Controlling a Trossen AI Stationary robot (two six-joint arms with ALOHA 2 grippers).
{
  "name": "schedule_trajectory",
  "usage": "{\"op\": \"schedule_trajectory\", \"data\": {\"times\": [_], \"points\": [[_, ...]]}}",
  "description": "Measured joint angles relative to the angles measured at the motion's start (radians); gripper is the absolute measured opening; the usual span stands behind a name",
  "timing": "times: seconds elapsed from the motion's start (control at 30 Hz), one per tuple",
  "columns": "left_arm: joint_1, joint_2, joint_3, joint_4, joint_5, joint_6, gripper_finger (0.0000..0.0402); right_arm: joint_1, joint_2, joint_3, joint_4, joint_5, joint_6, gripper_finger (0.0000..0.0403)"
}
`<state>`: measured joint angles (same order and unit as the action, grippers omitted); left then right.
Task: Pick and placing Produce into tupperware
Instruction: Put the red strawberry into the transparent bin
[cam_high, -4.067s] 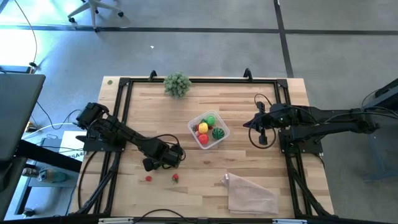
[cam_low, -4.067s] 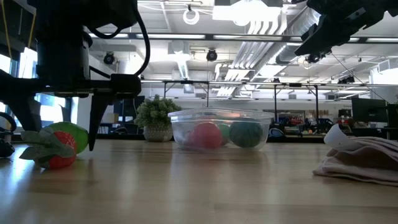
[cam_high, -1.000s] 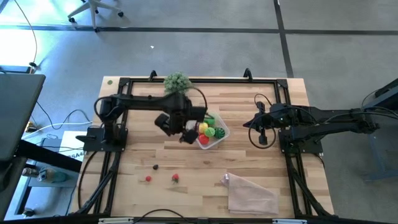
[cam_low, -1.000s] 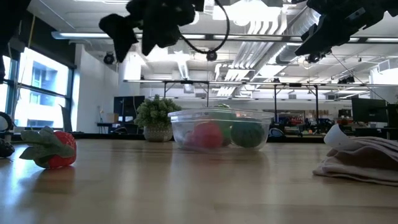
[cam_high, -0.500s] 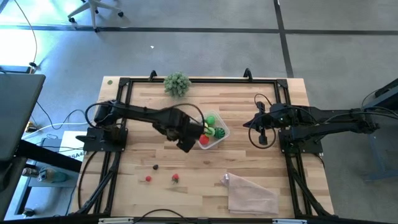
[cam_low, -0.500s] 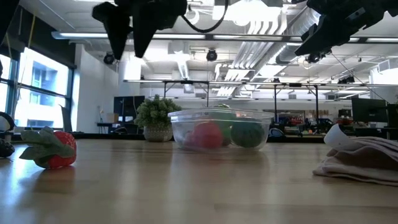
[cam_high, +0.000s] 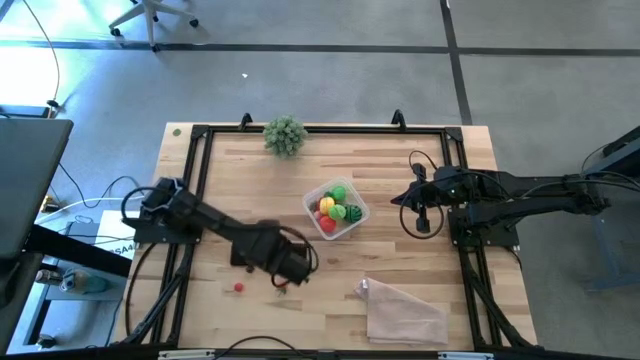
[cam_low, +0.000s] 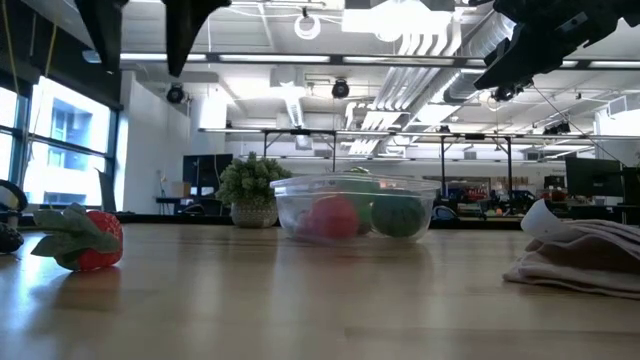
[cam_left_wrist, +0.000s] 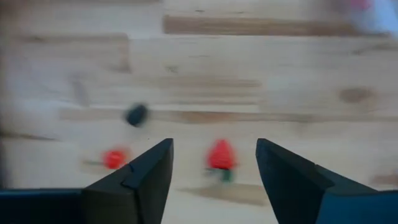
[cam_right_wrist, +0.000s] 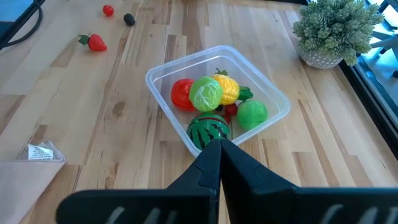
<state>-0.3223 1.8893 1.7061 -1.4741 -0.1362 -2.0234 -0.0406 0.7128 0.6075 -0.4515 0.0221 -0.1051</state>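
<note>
The left hand (cam_left_wrist: 214, 180) hangs over the front-left part of the wooden bench (cam_high: 400, 260), its two fingers parted and nothing between them. Below it lie three loose pieces of produce: a strawberry (cam_left_wrist: 221, 155), a small red berry (cam_left_wrist: 114, 158) and a dark berry (cam_left_wrist: 137, 114), each apart from the others. The tupperware (cam_right_wrist: 273, 99) stands near the middle of the bench and holds a striped melon ball (cam_right_wrist: 209, 129), a tomato (cam_right_wrist: 181, 93), a pale green lettuce (cam_right_wrist: 206, 93), a yellow fruit (cam_right_wrist: 228, 88) and a green ball (cam_right_wrist: 252, 114). The right hand (cam_right_wrist: 219, 147) waits at the right side, above the bench, fingers pressed together and holding nothing. A leafy plant (cam_high: 285, 134) stands at the far edge, and a folded pinkish cloth lies at the front right.
</note>
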Motion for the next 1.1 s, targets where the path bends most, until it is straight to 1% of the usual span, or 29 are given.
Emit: {"op": "schedule_trajectory", "data": {"times": [0.07,0.13,0.37,0.67,0.97,1.1], "points": [[-0.035,0.007,0.001,0.042,-0.042,-0.094,0.0210,0.000,0.000,0.000,0.000,0.000,0.000,0.0000],[-0.063,0.021,0.000,0.070,-0.057,-0.154,0.0203,0.000,0.000,0.000,0.000,0.000,0.000,0.0000],[-0.113,0.124,0.000,0.098,-0.048,-0.281,0.0193,0.000,0.000,0.000,0.000,0.000,0.000,0.0000],[-0.118,0.224,0.000,0.150,-0.013,-0.261,0.0193,0.000,0.000,0.000,0.000,0.000,0.000,0.0000],[-0.119,0.260,0.000,0.203,0.020,-0.260,0.0194,0.000,0.000,0.000,0.000,0.000,0.000,0.0000],[-0.120,0.282,-0.002,0.210,0.035,-0.266,0.0208,0.000,0.000,0.000,0.000,0.000,0.000,0.0000]]}}
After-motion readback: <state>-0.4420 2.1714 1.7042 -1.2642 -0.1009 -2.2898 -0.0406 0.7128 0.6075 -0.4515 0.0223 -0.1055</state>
